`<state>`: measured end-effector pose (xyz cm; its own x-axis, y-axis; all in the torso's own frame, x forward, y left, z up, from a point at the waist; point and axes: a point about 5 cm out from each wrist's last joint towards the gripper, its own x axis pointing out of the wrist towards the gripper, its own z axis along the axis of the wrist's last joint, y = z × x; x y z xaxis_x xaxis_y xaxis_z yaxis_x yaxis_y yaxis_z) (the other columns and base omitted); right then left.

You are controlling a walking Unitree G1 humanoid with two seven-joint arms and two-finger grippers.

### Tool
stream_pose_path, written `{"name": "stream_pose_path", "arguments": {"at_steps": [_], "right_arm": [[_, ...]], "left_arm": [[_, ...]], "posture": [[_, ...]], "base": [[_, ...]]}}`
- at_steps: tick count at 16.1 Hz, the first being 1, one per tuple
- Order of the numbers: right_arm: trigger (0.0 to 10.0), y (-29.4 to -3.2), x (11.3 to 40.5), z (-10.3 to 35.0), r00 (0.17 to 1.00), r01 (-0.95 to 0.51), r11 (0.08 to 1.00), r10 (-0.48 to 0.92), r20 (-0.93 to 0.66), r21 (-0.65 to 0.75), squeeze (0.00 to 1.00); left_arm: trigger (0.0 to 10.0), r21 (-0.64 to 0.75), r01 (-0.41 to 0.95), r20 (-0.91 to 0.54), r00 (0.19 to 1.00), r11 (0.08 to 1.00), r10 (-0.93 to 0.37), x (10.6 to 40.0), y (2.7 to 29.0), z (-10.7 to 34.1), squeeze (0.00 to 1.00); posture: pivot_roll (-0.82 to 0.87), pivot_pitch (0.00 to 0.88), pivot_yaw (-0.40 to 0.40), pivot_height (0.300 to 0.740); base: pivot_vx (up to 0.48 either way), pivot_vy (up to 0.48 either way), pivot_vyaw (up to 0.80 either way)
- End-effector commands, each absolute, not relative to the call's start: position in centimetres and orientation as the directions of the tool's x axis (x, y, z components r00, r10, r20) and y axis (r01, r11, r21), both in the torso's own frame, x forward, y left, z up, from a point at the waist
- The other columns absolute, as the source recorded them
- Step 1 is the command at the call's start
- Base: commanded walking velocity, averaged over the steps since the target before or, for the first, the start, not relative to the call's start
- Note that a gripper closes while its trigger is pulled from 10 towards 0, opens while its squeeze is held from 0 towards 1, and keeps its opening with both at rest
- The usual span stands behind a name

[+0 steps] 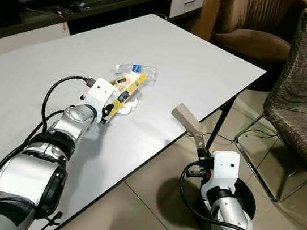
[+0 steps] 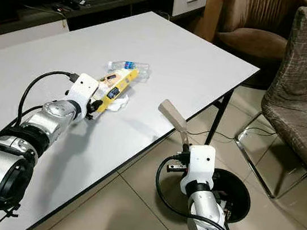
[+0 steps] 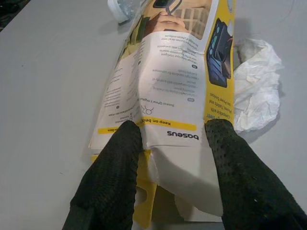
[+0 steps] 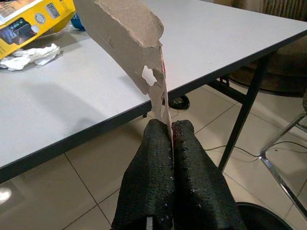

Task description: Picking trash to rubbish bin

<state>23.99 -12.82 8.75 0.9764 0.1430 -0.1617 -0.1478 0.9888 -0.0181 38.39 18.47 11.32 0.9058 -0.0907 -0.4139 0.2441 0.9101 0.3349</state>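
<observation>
Torn cardboard scrap [image 4: 129, 38] in right gripper [image 4: 171, 127]

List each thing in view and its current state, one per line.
left gripper: shut on the yellow box, on the table.
yellow box: creased, lying down.
right gripper: shut on the cardboard scrap, off the table edge.
cardboard scrap: torn, held up.
plastic bottle: lying down.
crumpled tissue: beside the box.
rubbish bin: open, on the floor.
</observation>
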Motion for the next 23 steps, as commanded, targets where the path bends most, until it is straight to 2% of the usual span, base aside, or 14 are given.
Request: {"name": "stream_pose_path", "arguments": {"at_steps": [1, 5, 11, 16, 18, 22, 23], "right_arm": [[10.0, -12.7, 24.0, 8.9, 0.977, -0.146, 0.989, 0.141, -0.161, -0.021, 0.0], [10.0, -12.7, 24.0, 8.9, 0.976, -0.146, 0.989, 0.141, -0.164, -0.02, 0.0], [10.0, -12.5, 24.2, 8.8, 0.976, -0.15, 0.988, 0.146, -0.16, -0.018, 0.0], [10.0, -12.7, 24.5, 9.0, 0.979, -0.148, 0.989, 0.143, -0.146, -0.02, 0.0], [10.0, -12.5, 24.6, 9.0, 0.977, -0.163, 0.986, 0.158, -0.146, -0.023, 0.0], [10.0, -12.5, 25.0, 9.7, 0.979, -0.173, 0.985, 0.168, -0.118, -0.029, 0.0], [10.0, -12.7, 25.1, 10.0, 0.981, -0.17, 0.985, 0.166, -0.103, -0.031, 0.0]], "left_arm": [[0.0, 0.31, 0.274, -0.48, 0.872, 0.91, -0.099, 37.5, 18.7, 9.7, 0.0], [0.0, 0.313, 0.288, -0.492, 0.864, 0.905, -0.105, 37.2, 18.7, 9.2, 0.0], [0.0, 0.291, 0.267, -0.496, 0.863, 0.919, -0.094, 36.5, 20.3, 8.5, 0.0], [0.0, 0.184, 0.061, -0.391, 0.92, 0.981, 0.016, 36.0, 24.7, 9.7, 0.0], [0.0, 0.156, 0.025, -0.377, 0.925, 0.987, 0.036, 35.5, 25.6, 9.5, 0.0], [0.0, -0.028, -0.041, -0.242, 0.97, 0.999, 0.033, 34.9, 27.2, 10.9, 0.0], [0.0, -0.092, -0.035, -0.162, 0.987, 0.995, 0.02, 34.7, 27.3, 12.2, 0.0]], "posture": [[-0.06, 0.0, 0.061, 0.74], [-0.06, 0.0, 0.062, 0.74], [-0.06, 0.0, 0.058, 0.74], [-0.05, 0.0, 0.05, 0.74], [-0.05, 0.0, 0.038, 0.74], [-0.05, 0.0, 0.033, 0.74], [-0.05, 0.0, 0.032, 0.74]], "base": [[0.0, 0.0, 0.0], [0.0, 0.0, 0.0], [0.0, 0.0, 0.0], [0.0, 0.0, 0.0], [0.0, 0.0, 0.0], [0.0, 0.0, 0.0], [0.0, 0.0, 0.0]]}}
